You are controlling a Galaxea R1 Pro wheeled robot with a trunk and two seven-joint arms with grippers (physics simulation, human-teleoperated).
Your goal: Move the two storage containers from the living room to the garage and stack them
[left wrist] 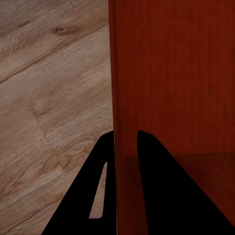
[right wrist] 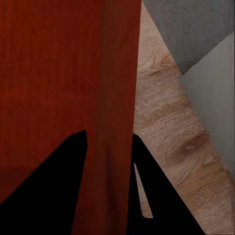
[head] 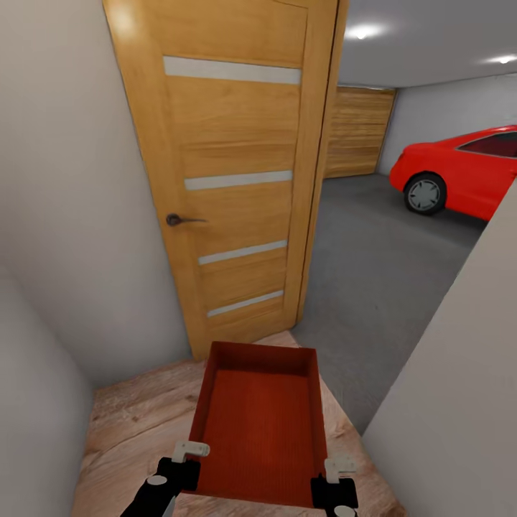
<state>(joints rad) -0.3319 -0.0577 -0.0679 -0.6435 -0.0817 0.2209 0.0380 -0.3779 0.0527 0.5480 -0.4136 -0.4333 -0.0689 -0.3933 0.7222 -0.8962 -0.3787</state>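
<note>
We count one orange-red rectangular open-topped storage bin [head: 262, 424]. We see two black grippers, the left [head: 178, 467] and the right [head: 336, 480]. One light wooden door [head: 237, 172] carries four pale horizontal strips. One red car [head: 459, 172] shows one wheel. Two ceiling spotlights [head: 361, 32] glow above.

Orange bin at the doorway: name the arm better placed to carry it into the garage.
Neither alone. The left gripper clamps the bin's left wall and the right gripper clamps its right wall, so both carry it level toward the grey floor.
</note>
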